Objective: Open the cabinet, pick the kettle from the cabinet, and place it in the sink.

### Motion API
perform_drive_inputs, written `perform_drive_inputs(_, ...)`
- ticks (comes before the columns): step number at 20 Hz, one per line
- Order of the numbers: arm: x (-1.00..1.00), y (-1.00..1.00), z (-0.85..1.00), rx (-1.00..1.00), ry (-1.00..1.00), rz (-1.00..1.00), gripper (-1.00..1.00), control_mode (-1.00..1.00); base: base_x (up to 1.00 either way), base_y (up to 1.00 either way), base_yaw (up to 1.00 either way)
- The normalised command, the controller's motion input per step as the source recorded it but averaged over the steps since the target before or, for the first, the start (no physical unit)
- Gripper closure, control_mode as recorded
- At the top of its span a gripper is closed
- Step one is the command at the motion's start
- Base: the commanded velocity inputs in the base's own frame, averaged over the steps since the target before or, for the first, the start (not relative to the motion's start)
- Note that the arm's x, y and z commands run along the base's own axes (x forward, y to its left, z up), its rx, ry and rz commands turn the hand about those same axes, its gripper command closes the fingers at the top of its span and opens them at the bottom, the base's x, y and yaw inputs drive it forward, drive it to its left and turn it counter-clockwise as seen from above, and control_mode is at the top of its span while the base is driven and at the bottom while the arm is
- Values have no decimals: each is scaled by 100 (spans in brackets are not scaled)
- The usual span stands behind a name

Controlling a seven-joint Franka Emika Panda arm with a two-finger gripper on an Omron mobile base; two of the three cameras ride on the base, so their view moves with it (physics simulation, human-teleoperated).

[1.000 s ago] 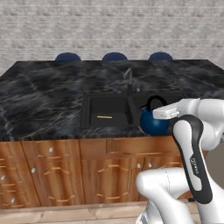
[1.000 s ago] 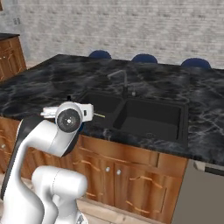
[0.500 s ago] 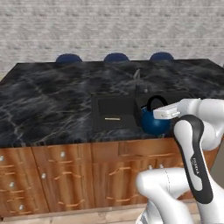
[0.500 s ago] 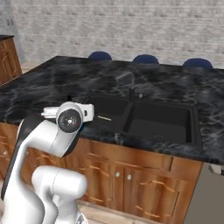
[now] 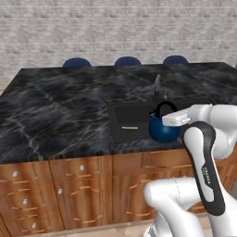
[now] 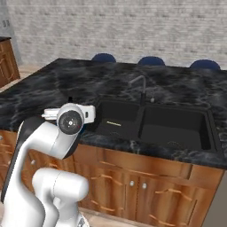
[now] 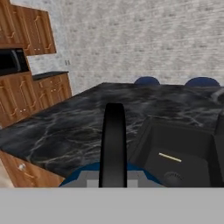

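The white arm rises from the base, bends at a dark-jointed elbow and reaches forward with the wrist level. The hand (image 5: 177, 119) points out roughly flat, in front of the forearm. Its jaws are closed on the black loop handle of the kettle (image 5: 164, 129), which hangs just below the hand

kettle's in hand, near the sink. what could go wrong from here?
1. The kettle hangs by its thin loop handle alone, held in the gripper; it could swing or slip as the base moves.
2. It hangs near the front edge of the sink, short of its left basin; an early release might catch the rim or counter.
3. The faucet stands behind the basins; a far reach could clip it.
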Motion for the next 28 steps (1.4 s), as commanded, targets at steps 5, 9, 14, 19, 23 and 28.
perform_drive_inputs(5, 0, 0, 0, 0, 0, 0, 100, 100, 41, 41, -10)
perform_drive_inputs(9, 0, 0, 0, 0, 0, 0, 100, 100, 44, 38, -10)
perform_drive_inputs(14, 0, 0, 0, 0, 0, 0, 100, 100, 46, 35, -8)
perform_drive_inputs(19, 0, 0, 0, 0, 0, 0, 100, 100, 51, 28, -4)
perform_drive_inputs(23, 0, 0, 0, 0, 0, 0, 100, 100, 55, 17, 0)
perform_drive_inputs(28, 0, 0, 0, 0, 0, 0, 100, 100, 54, 12, 0)
